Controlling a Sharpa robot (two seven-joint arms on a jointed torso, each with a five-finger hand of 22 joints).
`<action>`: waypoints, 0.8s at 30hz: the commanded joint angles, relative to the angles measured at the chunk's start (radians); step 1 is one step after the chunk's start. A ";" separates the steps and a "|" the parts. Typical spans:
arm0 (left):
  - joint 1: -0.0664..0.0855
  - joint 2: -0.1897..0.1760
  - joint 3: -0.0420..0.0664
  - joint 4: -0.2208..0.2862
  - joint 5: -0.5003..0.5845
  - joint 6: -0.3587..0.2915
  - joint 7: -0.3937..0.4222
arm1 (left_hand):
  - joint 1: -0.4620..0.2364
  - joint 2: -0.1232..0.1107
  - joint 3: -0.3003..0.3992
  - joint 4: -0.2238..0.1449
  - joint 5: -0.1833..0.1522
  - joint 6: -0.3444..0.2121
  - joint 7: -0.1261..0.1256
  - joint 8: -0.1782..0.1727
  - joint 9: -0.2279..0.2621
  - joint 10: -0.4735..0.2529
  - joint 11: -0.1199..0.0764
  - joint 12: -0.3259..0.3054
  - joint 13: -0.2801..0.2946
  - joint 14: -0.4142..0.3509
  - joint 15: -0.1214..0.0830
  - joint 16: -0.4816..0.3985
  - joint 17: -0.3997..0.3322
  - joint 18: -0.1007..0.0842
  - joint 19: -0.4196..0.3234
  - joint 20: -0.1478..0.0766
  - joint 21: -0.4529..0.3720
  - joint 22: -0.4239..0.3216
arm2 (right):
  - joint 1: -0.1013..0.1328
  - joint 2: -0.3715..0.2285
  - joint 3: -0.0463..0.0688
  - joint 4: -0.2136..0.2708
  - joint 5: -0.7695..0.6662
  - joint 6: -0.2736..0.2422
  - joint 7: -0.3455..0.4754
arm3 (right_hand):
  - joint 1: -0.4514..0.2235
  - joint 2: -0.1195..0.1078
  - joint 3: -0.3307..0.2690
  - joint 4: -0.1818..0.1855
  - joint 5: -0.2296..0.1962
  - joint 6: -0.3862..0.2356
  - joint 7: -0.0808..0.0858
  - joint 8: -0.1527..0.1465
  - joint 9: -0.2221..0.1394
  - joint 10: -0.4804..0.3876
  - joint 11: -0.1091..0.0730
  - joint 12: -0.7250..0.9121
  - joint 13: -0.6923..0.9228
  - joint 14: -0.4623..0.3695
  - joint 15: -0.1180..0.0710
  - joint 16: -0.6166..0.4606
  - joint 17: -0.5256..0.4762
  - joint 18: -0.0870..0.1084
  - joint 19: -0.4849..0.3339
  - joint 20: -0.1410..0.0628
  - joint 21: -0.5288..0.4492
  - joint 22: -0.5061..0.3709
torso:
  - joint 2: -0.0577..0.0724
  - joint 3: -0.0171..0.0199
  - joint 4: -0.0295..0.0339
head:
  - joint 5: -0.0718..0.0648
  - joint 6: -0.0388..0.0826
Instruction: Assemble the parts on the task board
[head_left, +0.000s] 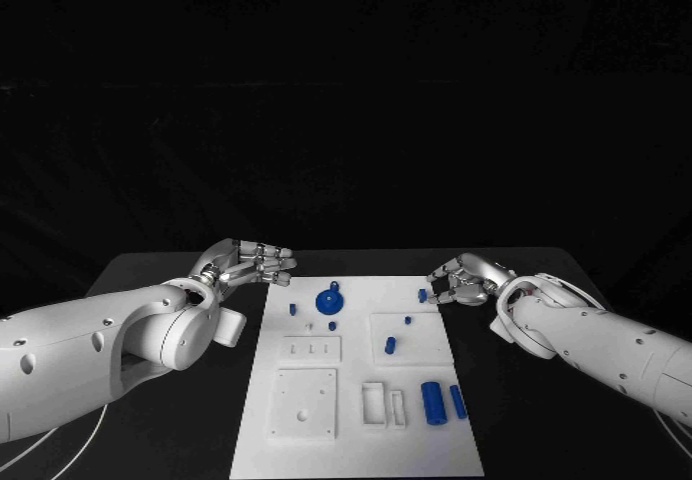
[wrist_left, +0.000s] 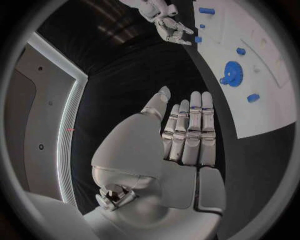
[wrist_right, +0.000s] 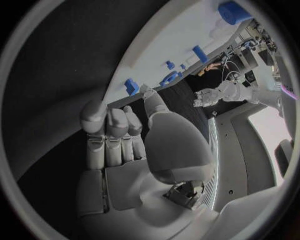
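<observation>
Lying on task board (head_left: 433, 440): blue parts (head_left: 434, 402); left hand (head_left: 248, 264) (fingers spread, empty), right hand (head_left: 464, 284) near part (head_left: 424, 295).

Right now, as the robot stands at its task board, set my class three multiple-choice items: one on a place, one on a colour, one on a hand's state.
1. Where is the gear-shaped part?
A. near the task board's far edge
B. on the black table
C. in the left hand

2. What colour are the two cylinders?
A. red
B. blue
C. green

3. What is the left hand doing?
A. gripping a cylinder
B. holding nothing
C. pressing the board

Answers: 1 A, it lies at the white plate's far end; 2 B, both blue; 3 B, its palm is bare.
</observation>
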 joint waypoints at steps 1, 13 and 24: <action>0.001 0.002 0.001 0.004 -0.007 0.016 0.009 | -0.001 0.008 -0.005 -0.002 -0.005 -0.003 -0.003 -0.003 0.001 -0.001 0.001 -0.004 0.002 -0.004 0.002 0.001 -0.001 -0.004 0.003 0.000 -0.004 0.000 | -0.003 0.010 -0.001 -0.009 -0.013 -0.008 0.010 | -0.003 0.004 -0.002 0.004 -0.003 -0.002 0.001 -0.002 0.001 0.005 -0.004 -0.002 0.002 0.003 -0.003 0.000 0.001 -0.007 0.037 -0.003 0.001 0.100 | 0.001 -0.0004 0.0020 | 0.000 -0.001; 0.001 0.000 0.001 0.012 -0.012 0.017 0.006 | -0.001 0.008 -0.005 -0.002 -0.006 -0.004 -0.003 -0.002 0.001 -0.003 0.001 -0.003 0.002 -0.005 0.002 0.001 -0.001 -0.004 0.003 0.001 -0.004 0.000 | -0.010 0.027 -0.004 -0.029 -0.030 0.004 0.002 | -0.002 0.004 0.005 0.000 0.001 0.007 -0.001 -0.002 0.001 0.003 -0.006 -0.003 0.002 0.001 -0.003 -0.003 0.000 -0.007 0.036 -0.003 -0.003 0.099 | 0.000 0.0006 -0.0008 | 0.007 -0.009; 0.002 0.001 0.001 0.013 -0.013 0.018 0.005 | -0.001 0.008 -0.006 0.000 -0.006 -0.004 -0.003 -0.003 0.001 -0.004 0.002 -0.003 0.002 -0.005 0.002 0.000 -0.001 -0.004 0.003 0.001 -0.005 0.000 | -0.011 0.042 -0.005 -0.051 -0.027 -0.009 -0.005 | -0.015 0.017 0.049 -0.021 -0.029 0.015 -0.001 -0.002 0.001 0.006 -0.006 0.000 0.006 0.003 -0.004 -0.001 0.004 -0.007 0.037 -0.003 0.000 0.100 | 0.000 0.0003 0.0004 | 0.007 -0.011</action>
